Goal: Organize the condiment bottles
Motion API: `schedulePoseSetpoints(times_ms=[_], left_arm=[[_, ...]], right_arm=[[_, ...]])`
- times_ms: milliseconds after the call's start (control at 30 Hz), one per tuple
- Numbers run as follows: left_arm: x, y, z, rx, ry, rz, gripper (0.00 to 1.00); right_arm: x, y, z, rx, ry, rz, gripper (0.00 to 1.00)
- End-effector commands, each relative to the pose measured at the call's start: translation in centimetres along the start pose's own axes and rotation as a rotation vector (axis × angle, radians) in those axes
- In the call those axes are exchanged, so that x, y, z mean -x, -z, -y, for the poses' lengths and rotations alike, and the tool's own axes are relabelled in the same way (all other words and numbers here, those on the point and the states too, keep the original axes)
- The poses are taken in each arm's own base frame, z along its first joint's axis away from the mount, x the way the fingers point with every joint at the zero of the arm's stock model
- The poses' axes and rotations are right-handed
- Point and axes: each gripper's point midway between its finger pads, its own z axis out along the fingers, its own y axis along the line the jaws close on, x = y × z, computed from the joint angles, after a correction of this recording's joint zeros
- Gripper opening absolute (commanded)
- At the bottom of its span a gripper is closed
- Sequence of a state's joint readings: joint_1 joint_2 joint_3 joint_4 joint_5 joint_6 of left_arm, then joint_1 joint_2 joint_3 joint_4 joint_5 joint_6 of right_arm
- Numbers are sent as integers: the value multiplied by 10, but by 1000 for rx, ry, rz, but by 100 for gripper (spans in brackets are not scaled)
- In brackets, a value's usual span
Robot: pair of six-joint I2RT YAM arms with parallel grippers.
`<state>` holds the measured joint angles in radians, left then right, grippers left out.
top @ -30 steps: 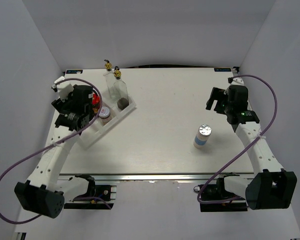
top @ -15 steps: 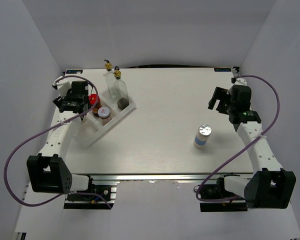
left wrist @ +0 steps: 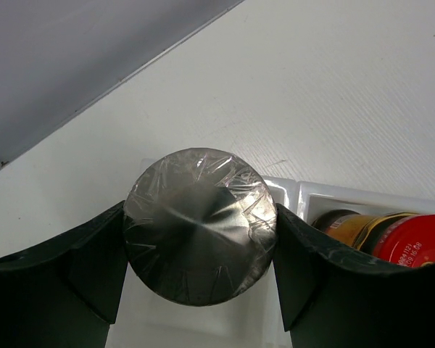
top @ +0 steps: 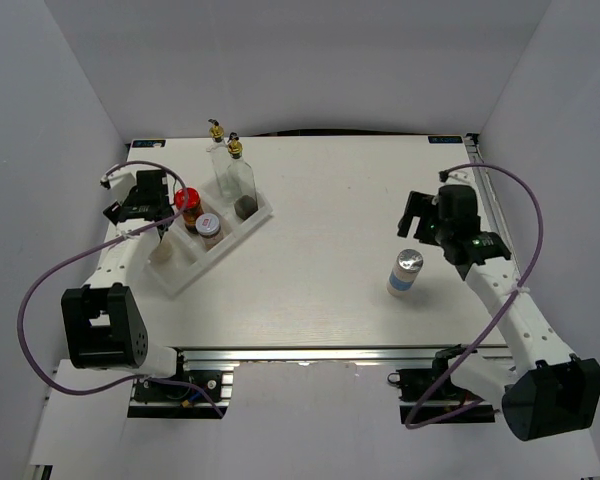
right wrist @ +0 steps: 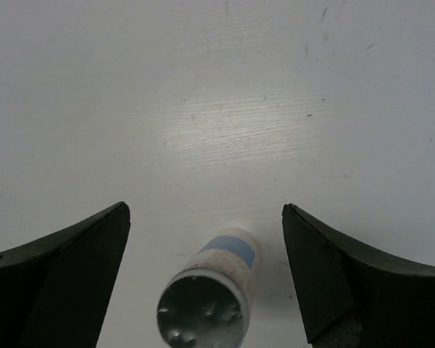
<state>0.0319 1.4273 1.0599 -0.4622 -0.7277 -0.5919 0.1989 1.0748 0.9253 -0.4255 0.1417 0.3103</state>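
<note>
My left gripper [left wrist: 200,217] is shut on the silver lid of a shaker [left wrist: 199,225], both fingers touching it, at the near end of the white rack [top: 195,268]. From above, the left gripper [top: 156,225] stands over that shaker [top: 163,252]. A red-capped jar [top: 188,200] and another shaker [top: 208,226] sit in the rack's middle part, and two tall glass bottles [top: 235,178] with gold pourers at its far end. My right gripper [right wrist: 204,210] is open wide and empty, just behind a blue-labelled shaker [right wrist: 206,304] that stands alone on the table [top: 407,272].
Something dark fills the bottom of the nearer glass bottle. Grey walls close the table on the left, back and right. The rack wall [left wrist: 297,192] lies just right of the held shaker, with the red-capped jar [left wrist: 391,235] beyond it.
The left arm lowered the held shaker towards the near end of the rack. The right gripper moved left and nearer, towards the lone shaker, still open.
</note>
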Motion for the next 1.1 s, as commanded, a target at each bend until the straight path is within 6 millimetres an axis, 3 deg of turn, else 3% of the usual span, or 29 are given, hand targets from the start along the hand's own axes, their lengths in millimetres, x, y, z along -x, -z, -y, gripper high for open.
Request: schedulePoseSetpoints(times_ms=[0,67,100,200,233,433,667,767,800,867,1000,1067], left_arm=[[18,-1,7,-24,70,65,37],[15,-3,2,-2,64,71,44],[14,-4,1,9,60,70,58],[7,-8,2,2,50,57,64],[5,-9,3,-3,44,52,72],[2,-7,1,-3,37,39,98],[4,1,6,-51,47,21,98],[13,9,8,-71,57,23,98],[17,12,8,-76,59,28,98],[34,23,6,-99,76,60,98],[70,54,-2,-156,139,143,98],[95,79,-10,-211,217,215,98]], right_arm=[[-22,16,-3,-85,51,-55,89],[-36,20,-8,-86,52,-83,90],[-47,23,-11,-85,74,-119,89],[-65,27,-13,-97,92,-177,89],[-72,29,-13,-102,98,-203,89],[-84,34,-13,-132,131,-251,90],[-98,33,1,-211,155,-307,87],[-96,32,-2,-197,157,-300,70],[-91,31,-6,-174,154,-279,55],[-85,31,-16,-114,171,-265,45],[-77,29,-26,-58,196,-241,29],[-75,30,-32,-28,205,-244,22]])
